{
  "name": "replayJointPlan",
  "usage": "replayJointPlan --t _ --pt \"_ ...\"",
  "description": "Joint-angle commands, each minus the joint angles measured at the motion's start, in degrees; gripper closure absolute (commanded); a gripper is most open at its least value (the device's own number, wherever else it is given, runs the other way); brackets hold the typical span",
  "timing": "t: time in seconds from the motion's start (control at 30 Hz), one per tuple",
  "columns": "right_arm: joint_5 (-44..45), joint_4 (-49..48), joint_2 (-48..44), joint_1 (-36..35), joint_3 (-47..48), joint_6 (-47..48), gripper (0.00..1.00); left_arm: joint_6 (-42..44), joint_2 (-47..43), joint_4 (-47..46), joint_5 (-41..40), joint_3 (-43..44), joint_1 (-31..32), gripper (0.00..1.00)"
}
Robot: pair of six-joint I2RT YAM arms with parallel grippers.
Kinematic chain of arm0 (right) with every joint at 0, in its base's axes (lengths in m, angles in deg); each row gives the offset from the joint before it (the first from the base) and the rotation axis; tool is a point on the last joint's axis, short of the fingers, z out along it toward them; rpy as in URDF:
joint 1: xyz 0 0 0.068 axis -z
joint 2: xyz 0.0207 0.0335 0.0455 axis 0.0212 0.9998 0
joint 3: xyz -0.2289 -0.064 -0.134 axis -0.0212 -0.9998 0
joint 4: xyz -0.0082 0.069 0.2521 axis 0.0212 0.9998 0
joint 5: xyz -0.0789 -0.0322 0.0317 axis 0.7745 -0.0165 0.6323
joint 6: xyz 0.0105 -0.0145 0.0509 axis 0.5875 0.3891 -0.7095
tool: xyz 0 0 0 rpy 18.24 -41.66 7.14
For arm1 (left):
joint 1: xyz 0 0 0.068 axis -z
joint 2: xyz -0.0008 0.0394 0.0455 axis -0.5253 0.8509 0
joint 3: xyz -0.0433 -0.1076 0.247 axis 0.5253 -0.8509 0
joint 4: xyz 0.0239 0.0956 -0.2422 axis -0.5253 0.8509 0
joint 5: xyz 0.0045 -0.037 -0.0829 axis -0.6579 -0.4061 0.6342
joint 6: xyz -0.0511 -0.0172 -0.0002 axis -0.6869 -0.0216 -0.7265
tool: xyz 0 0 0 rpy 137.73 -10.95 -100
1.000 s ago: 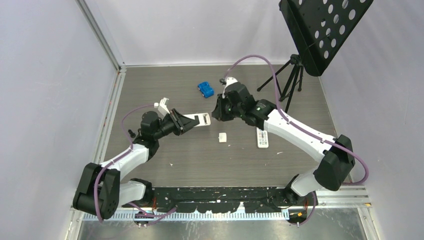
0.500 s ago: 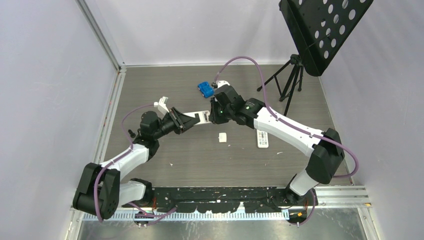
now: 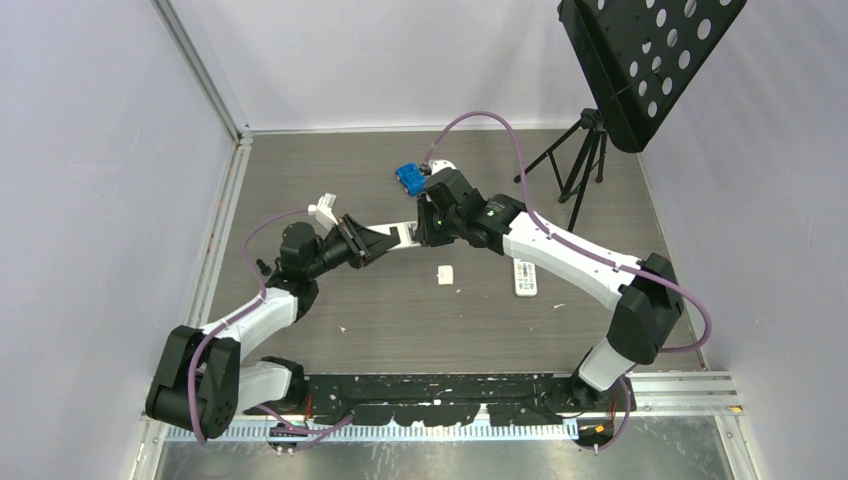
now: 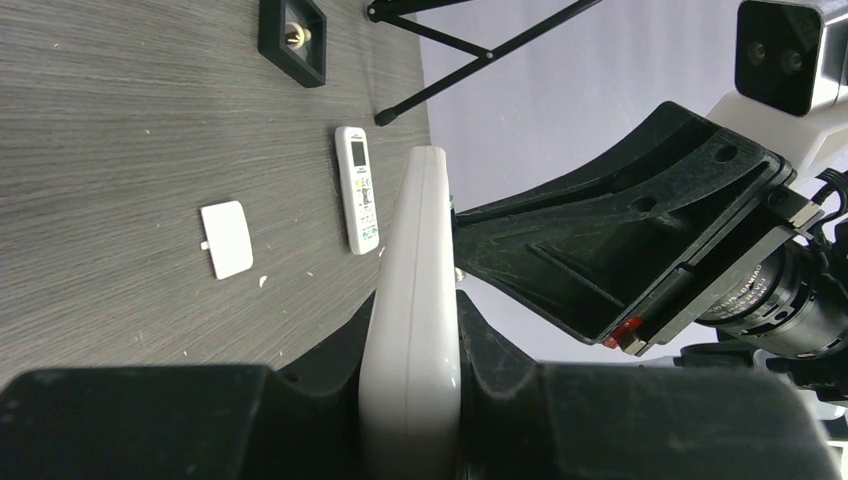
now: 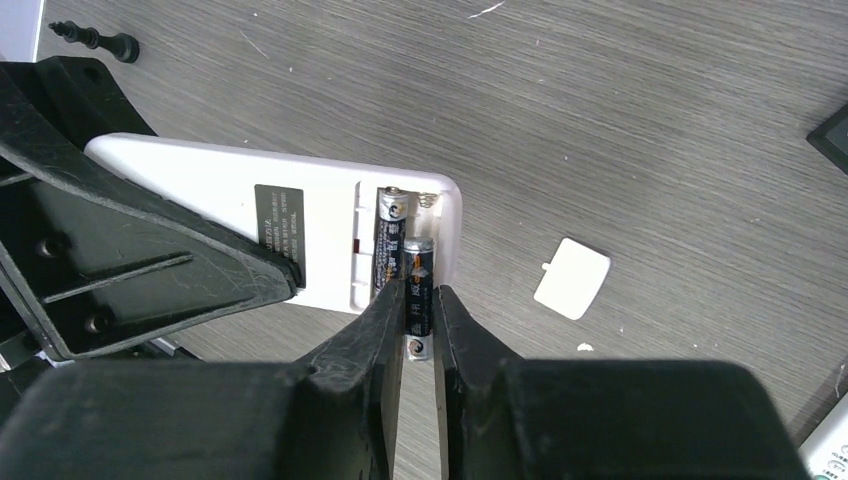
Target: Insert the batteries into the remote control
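My left gripper [image 3: 375, 242] is shut on the remote control [image 3: 402, 235], holding the white slab back face up above the table; in the left wrist view the remote control [image 4: 415, 300] sits clamped between both jaws of that gripper [image 4: 410, 330]. In the right wrist view the remote control [image 5: 320, 225] shows its black label and open slot. One battery [image 5: 389, 235] lies in the slot. My right gripper [image 5: 420, 295] is shut on a second battery [image 5: 418, 290], whose far end rests in the slot beside the first. From above, the right gripper [image 3: 425, 230] meets the remote's end.
A small white battery cover [image 3: 445, 274] lies on the table below the remote. A second white remote with buttons [image 3: 525, 277] lies to the right. A blue toy car [image 3: 408, 177] sits behind the right wrist. A black tripod stand [image 3: 580, 165] stands at the back right.
The right arm has moved slightly left at the end of the held remote. The left arm has stayed still.
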Motion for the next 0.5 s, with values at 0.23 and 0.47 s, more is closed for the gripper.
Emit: replayJointPlan --t 0.23,0.47 --pt "0.7 -2.2 -1.6 -0.2 1.6 -3.5 0.64 -5.0 -0.4 -6.2 1.9 1.0 0.1 1.0" --pt "3.1 -7.8 -8.4 0.2 -3.6 -8.4 0.47 -11.6 0.2 -8.4 0.5 -0.3 0.1 1.0"
